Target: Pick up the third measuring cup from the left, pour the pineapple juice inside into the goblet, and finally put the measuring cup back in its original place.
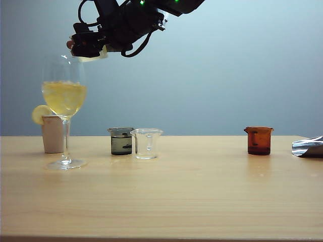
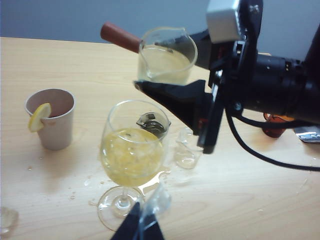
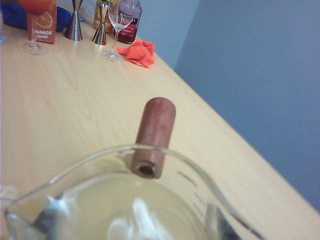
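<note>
Two grippers belong to this scene, but only one is working. Nearest the viewer lies a bare stretch of the wooden table (image 1: 161, 196). Further back on it stands the goblet (image 1: 64, 96), its round bowl about half full of pale yellow pineapple juice (image 1: 63, 97). Directly above the goblet's rim hangs the right gripper (image 1: 87, 46), its fingers clamped around the third measuring cup (image 2: 166, 55), which sits between them with a reddish-brown handle (image 2: 120, 36) sticking out on the far side from the wrist. The left wrist view shows the cup held close to upright, with a good deal of pale yellow juice still inside. The left gripper (image 2: 140, 227) is only a dark tip low beside the goblet's foot, well apart from the cup, with something clear and crinkled at its tips; it is clenched shut. Behind the goblet stands a beige cup with a lemon slice (image 1: 52, 132). To the far side of the fingers stand a smoky-grey beaker (image 1: 121, 140), a clear beaker (image 1: 146, 143) and, well apart, an amber beaker (image 1: 259, 140). The pour from this cup has yet to happen. The next move calls for tipping the cup to pour its juice into the goblet.
</note>
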Robot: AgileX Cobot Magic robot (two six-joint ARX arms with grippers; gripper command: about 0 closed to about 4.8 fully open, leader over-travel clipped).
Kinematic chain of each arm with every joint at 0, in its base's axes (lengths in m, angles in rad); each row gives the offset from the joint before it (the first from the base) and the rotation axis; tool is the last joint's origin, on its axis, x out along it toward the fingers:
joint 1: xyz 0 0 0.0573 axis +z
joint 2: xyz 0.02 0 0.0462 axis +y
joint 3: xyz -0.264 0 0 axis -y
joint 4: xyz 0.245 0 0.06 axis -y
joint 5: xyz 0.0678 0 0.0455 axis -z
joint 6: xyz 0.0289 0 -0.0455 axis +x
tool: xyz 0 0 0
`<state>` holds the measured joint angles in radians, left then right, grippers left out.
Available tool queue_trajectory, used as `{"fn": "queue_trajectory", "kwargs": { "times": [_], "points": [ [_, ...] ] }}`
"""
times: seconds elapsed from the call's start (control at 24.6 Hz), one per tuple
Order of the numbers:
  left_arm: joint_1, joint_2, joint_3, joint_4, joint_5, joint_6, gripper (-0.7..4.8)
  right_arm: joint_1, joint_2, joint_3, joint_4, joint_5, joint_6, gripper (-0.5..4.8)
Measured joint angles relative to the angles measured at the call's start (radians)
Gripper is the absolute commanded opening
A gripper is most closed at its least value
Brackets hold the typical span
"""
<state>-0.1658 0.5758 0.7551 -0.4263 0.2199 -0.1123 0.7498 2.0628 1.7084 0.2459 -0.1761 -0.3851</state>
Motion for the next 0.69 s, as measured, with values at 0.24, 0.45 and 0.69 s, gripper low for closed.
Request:
{"fn": "queue_trajectory", "kwargs": {
  "times": [0.24, 0.45, 0.69],
  "points": [
    [0.000, 0.000, 0.000, 0.000, 0.000, 0.000, -0.05, 0.001, 0.002, 0.003, 0.017, 0.000, -0.058, -0.01],
    [0.000, 0.000, 0.000, 0.000, 0.000, 0.000, -0.05, 0.003, 0.004, 0.003, 0.017, 0.000, -0.117, -0.01],
    [0.000, 0.000, 0.000, 0.000, 0.000, 0.000, -0.05, 0.004, 0.004, 0.003, 0.017, 0.000, -0.201, -0.01]
  ]
}}
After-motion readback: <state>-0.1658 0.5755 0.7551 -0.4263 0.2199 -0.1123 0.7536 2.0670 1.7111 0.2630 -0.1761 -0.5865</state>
